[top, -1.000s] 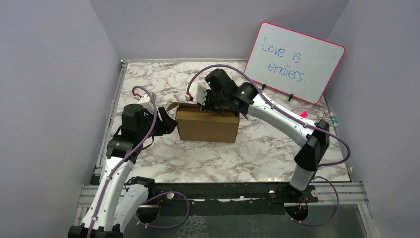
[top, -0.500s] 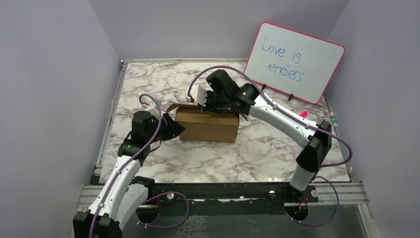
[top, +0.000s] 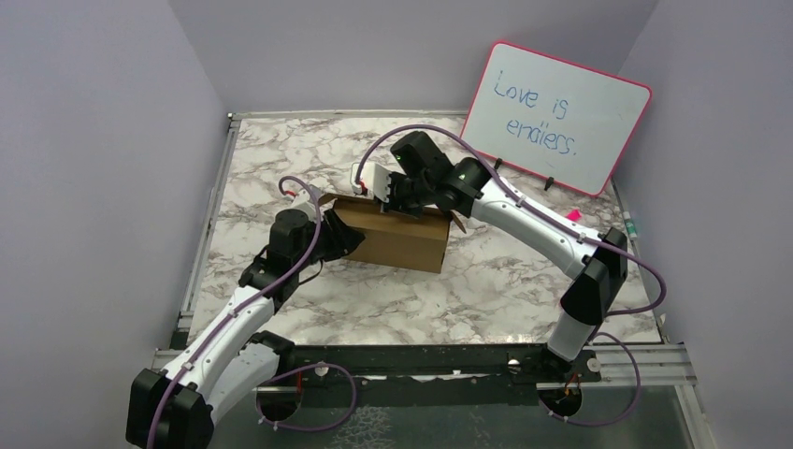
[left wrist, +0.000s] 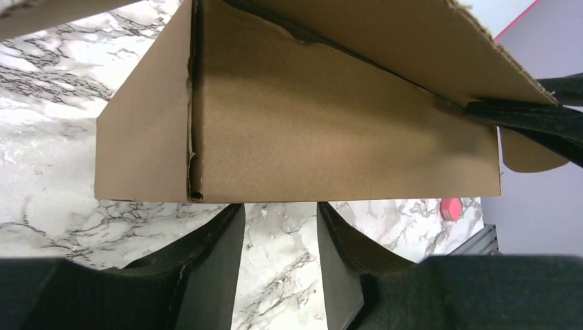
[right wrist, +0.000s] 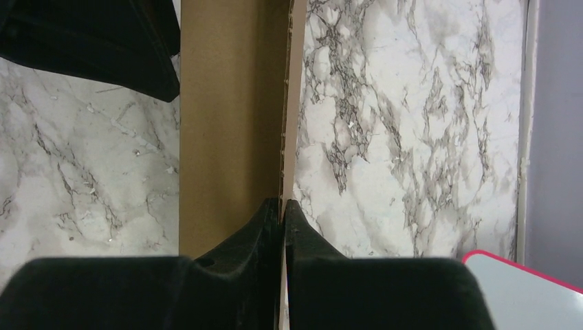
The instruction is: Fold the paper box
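Note:
The paper box [top: 397, 239] is a brown cardboard box standing in the middle of the marble table, with a loose flap at its left end. In the left wrist view the paper box [left wrist: 330, 137] fills the upper frame. My left gripper [left wrist: 278, 206] is open, its fingertips at the box's lower edge with only marble between them. From above, the left gripper [top: 348, 239] presses against the box's left end. My right gripper [right wrist: 282, 205] is shut on the thin upright edge of the box's [right wrist: 230, 103] back wall. Seen from above, the right gripper [top: 408, 200] sits over the box's rear top.
A pink-framed whiteboard [top: 556, 117] with handwriting leans at the back right. A small pink object [top: 572, 215] lies on the table to the right of the box. Grey walls close in on the left, the back and the right. The metal rail [top: 421, 360] runs along the near edge.
My left arm has swung right and forward up to the box's left end, and its jaws have narrowed. The box's left end has shifted slightly. The right gripper has kept its hold.

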You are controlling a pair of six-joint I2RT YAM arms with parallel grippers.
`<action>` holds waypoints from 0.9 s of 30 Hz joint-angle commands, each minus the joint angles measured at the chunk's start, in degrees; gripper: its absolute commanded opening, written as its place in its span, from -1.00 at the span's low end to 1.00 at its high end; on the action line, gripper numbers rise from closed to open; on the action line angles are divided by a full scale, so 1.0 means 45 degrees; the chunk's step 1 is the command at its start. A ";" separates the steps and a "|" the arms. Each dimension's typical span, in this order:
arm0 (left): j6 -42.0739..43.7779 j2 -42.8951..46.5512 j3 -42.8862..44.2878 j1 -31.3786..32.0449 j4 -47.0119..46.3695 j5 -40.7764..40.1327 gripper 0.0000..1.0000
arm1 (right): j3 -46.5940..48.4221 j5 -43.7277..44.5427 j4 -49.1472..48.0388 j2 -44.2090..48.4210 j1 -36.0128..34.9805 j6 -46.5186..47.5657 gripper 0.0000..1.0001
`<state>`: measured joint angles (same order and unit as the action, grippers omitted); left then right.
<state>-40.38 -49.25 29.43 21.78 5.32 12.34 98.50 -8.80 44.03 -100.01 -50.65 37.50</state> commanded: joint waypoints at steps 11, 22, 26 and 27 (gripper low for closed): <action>0.0797 0.0236 0.0879 0.0101 -0.0162 -0.1172 0.08 | 0.0376 0.0257 0.0329 -0.0308 -0.0052 -0.0432 -0.31; 0.4972 0.0998 0.3863 0.0101 0.4604 -0.3071 0.42 | -0.1444 0.1511 -0.0779 0.2335 -0.0048 -0.3339 0.25; 0.6676 0.0456 0.5122 0.0101 0.5561 -0.3583 0.52 | -0.2420 0.2413 -0.0786 0.3563 -0.0049 -0.4797 0.35; 0.7046 0.0223 0.5472 0.0087 0.5766 -0.3780 0.53 | -0.2726 0.2576 -0.0796 0.3871 -0.0052 -0.5193 0.35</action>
<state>-19.64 -45.67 48.16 22.22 23.77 0.38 89.67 -2.50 42.24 -87.81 -50.68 22.76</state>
